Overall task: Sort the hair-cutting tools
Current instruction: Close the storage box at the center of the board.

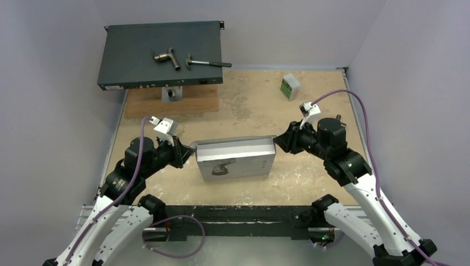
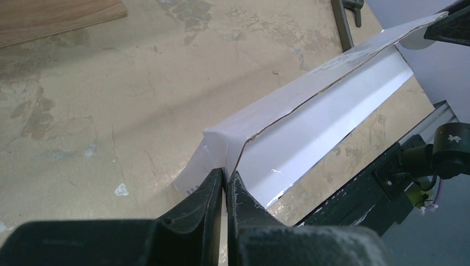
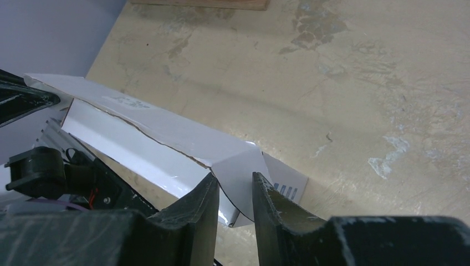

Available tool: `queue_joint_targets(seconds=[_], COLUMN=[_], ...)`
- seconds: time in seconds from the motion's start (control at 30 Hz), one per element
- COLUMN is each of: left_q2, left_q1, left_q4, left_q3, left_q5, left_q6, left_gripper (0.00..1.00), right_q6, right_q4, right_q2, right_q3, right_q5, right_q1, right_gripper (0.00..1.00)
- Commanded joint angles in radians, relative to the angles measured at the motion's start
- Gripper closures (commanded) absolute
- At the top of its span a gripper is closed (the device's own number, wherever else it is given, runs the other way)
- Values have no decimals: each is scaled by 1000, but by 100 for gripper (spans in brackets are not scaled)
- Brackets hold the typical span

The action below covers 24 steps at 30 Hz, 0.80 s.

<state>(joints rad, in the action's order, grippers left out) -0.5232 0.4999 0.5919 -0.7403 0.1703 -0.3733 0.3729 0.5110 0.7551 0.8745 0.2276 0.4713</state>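
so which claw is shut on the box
the left claw, pinched on an end flap of the white box; the right claw is gapped around the other end

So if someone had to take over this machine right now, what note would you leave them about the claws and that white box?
Left claw: shut, pinching the left end flap of the white box.
Right claw: open, with the box's right end flap between its jaws, not clamped.
Job's things: no clipper or combs in view, only a clipper picture printed on the box, which lies mid-table between the arms. Whether the tools are inside cannot be seen.
Done: nothing sorted.
Left: probably get the box open, take the tools out and sort them.
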Motion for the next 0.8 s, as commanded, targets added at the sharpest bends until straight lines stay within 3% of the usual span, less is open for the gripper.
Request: queue_joint_targets(seconds=[0.0, 0.23, 0.43, 0.77], left_q2=[12, -2, -31, -41], left_q1=[3, 3, 3, 3], left_q4=[-64, -69, -68, -65], left_q3=[-40, -45, -57, -64], left_q5=[-8, -19, -38, -56], left_q6=[-7, -16, -25, -24], left_gripper=[99, 100, 100, 100], right_q6=[-13, -18, -23, -21], right_q4=[30, 46, 87, 64], right_q2=[-22, -21, -6, 3], right_q3=[-7, -13, -1, 7], right_q5=[-30, -38, -91, -90], right_q1=[3, 4, 3, 4], right_gripper=[75, 80, 59, 85])
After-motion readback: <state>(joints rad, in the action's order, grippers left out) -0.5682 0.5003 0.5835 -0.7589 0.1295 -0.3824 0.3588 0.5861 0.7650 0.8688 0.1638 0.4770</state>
